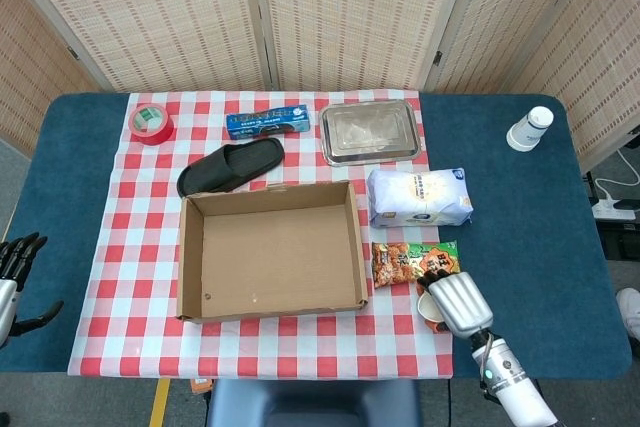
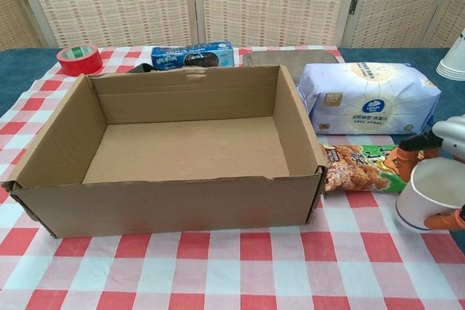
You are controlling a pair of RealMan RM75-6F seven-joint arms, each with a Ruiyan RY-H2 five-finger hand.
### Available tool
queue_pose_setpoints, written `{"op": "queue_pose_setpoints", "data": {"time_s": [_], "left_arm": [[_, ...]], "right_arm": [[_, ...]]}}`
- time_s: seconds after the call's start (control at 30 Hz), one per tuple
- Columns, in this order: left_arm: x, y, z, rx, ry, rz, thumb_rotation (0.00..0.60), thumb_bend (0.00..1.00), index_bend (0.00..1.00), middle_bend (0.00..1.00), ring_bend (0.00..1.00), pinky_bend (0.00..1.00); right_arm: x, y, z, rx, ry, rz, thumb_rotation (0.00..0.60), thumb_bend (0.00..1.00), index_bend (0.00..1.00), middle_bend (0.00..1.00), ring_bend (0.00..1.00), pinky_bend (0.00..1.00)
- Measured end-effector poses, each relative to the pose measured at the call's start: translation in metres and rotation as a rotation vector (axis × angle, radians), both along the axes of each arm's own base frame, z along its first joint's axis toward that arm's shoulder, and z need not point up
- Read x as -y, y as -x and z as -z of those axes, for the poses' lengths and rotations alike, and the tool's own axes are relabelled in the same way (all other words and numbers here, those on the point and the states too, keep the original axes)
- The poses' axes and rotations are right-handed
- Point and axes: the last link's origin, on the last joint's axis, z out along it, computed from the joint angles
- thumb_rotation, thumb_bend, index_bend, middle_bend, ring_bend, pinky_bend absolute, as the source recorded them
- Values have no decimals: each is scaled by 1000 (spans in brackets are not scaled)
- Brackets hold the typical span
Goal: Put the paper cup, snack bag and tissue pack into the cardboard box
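Right robot hand (image 2: 441, 179) wraps the paper cup (image 2: 429, 197), near right of the cardboard box (image 2: 182, 186). Firm grip first, lift straight, clear the snack bag (image 2: 360, 168).

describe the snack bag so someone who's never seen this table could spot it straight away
Find the open cardboard box in the middle of the checked cloth; the snack bag lies flat just off its right wall. It sits between the white tissue pack behind it and the paper cup in the right hand in front. It is the only orange and green printed packet there.
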Motion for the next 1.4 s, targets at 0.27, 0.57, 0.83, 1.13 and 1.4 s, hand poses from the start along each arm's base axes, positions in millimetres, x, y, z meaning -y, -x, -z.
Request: {"op": "queue_pose_setpoints", "data": {"time_s": [0.27,0.57,0.83,1.13,1.4], "left_arm": [[-1,0,1,-3,5,-3,600,225,0,0,0,0],[-1,-1,3,-13,12,-5,600,225,0,0,0,0],[-3,1,3,-12,11,-15,600,225,0,0,0,0],[-2,2,1,-11,2,-21,600,225,0,0,0,0],[-2,3,0,-10,7,-19,600,225,0,0,0,0]], "right_arm": [[15,-20,-38,-32,87,-62,600,110,708,442,475,684],[67,-108,-88,39,215,-272,600,109,685,443,473,685],[99,-175,-65,127,137,-419,600,106,672,443,467,684],[119,-223,9,211,-21,-455,600,30,465,378,292,506],[128,-222,28,199,-160,-320,600,0,0,6,0,27]]}}
